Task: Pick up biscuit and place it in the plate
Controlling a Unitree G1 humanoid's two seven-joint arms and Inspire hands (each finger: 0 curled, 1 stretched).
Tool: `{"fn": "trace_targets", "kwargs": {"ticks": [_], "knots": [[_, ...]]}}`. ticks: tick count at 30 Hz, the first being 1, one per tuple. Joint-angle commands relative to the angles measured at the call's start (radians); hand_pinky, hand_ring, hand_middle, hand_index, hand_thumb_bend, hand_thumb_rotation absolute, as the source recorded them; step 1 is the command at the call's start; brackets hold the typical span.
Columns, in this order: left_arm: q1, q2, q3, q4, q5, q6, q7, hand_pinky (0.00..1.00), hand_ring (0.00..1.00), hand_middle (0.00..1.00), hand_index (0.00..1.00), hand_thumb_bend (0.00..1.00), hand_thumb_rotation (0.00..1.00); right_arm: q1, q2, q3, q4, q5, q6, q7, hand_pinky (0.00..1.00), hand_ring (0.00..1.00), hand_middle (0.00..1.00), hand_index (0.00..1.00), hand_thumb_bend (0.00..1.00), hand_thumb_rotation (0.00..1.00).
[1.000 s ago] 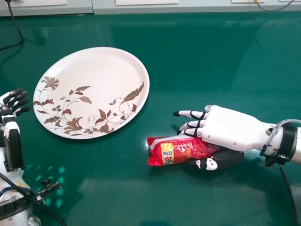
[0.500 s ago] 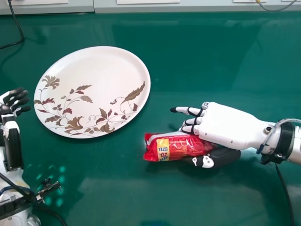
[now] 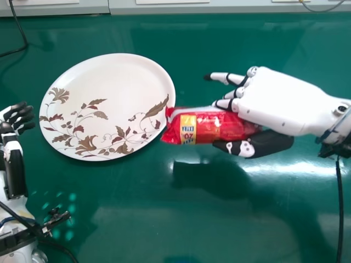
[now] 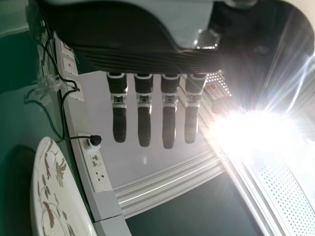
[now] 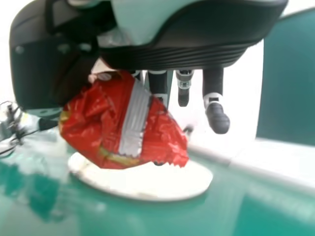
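Biscuit pack is up off the table, lying roughly along our 9-to-3 line, its crimped end toward 9. We see that end overlap the plate's rim at about 4 o'clock in the head view; the rest of the pack is outside the rim.

Right hand has it, coming in from 3. Fingers grip the pack's 12 side, thumb on the 6 side. One finger sticks out straight toward 9, clear of the pack. In the right wrist view we get the red wrapper with its silver seam, held above the table, plate beyond.

Plate: white oval, brown and maroon leaf print, on the table at 10 o'clock from frame centre. We can see shadow on the table at 6 from the pack.

Left hand is at 9, just beside the plate, holding nothing; left wrist view gives us its fingers straight and side by side.

Outer stuff: black cable at 10 to 11, another cable hanging off the right wrist at 4, grey trunking along the table's 12 edge. We have sockets on it in the left wrist view, black plug seated.
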Motion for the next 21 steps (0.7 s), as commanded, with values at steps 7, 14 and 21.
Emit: {"fn": "trace_targets", "kwargs": {"ticks": [7,14,21], "knots": [[0.012,-0.017,-0.009,0.033,0.016,0.014,0.002,0.69,0.74,0.75,0.76,0.15,0.01,-0.197,0.03,0.017,0.09,0.021,-0.032,-0.009,0.16,0.4,0.48,0.49,0.52,0.0],[0.011,-0.017,-0.008,0.03,0.015,0.018,-0.001,0.68,0.73,0.75,0.76,0.16,0.03,-0.375,0.158,0.098,0.223,-0.117,-0.098,-0.106,0.13,0.42,0.47,0.49,0.51,0.0],[0.016,-0.007,-0.009,0.017,0.015,0.021,-0.013,0.66,0.72,0.74,0.75,0.17,0.04,-0.542,0.321,0.238,0.389,-0.224,-0.077,-0.15,0.09,0.42,0.46,0.49,0.51,0.0]]}}
